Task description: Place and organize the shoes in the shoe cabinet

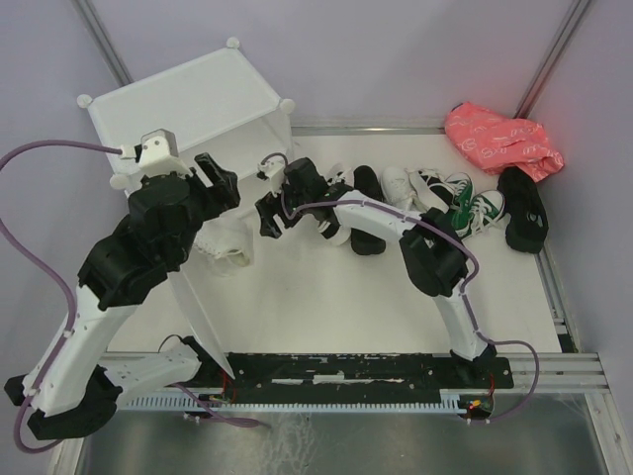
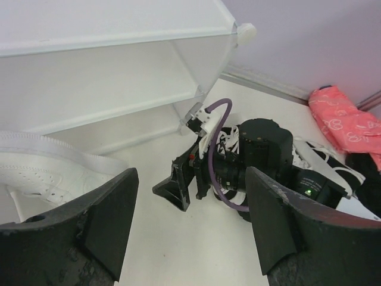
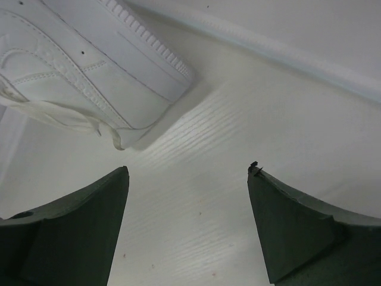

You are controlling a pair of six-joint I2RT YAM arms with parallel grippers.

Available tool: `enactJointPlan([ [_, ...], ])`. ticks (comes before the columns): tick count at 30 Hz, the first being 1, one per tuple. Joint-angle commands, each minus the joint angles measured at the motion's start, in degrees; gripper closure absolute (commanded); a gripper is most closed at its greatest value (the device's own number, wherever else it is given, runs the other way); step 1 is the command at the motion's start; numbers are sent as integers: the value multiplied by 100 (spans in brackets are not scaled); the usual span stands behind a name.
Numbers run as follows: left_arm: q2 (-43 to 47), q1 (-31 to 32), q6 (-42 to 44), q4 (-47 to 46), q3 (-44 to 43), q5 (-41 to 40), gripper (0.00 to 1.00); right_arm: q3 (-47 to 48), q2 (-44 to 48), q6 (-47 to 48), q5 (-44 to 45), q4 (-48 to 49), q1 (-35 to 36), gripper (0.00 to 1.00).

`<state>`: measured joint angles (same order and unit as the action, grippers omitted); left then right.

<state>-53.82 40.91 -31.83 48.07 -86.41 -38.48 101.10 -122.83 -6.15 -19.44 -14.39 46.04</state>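
The white shoe cabinet [image 1: 188, 99] stands at the back left with its front open; its shelf shows in the left wrist view [image 2: 107, 77]. My left gripper [image 1: 226, 186] is open and empty in front of it [image 2: 189, 179]. A white sneaker [image 1: 226, 249] lies below it on the table [image 2: 41, 170]. My right gripper [image 1: 265, 216] is open and empty just right of the left one, over bare table [image 3: 187, 176], with the white sneaker [image 3: 89, 59] ahead of its left finger. Black shoes [image 1: 368, 223], another white sneaker [image 1: 401, 188] and green sneakers [image 1: 475, 210] lie at the right.
The cabinet's door panel [image 1: 193, 307] hangs open toward the near edge under the left arm. A pink bag [image 1: 499, 139] lies at the back right beside a black shoe [image 1: 522, 208]. A metal rail runs along the table's right edge [image 1: 556, 287].
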Motion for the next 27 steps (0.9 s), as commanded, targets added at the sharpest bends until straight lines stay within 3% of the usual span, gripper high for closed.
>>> enactJointPlan([
  [1, -269, -6, 32, 133, -250, -307, 21, 338, -428, -196, -308, 371, 150, 12],
  [9, -211, -4, -72, 18, -17, -244, 21, -117, -539, -488, -70, 1196, 525, 12],
  [15, -17, -5, -64, -17, 136, -150, 21, 170, -908, -568, 208, 1356, 740, 12],
  [27, 345, -5, 51, -36, 361, -54, 21, 243, -1299, -366, 1978, 2164, 958, 15],
])
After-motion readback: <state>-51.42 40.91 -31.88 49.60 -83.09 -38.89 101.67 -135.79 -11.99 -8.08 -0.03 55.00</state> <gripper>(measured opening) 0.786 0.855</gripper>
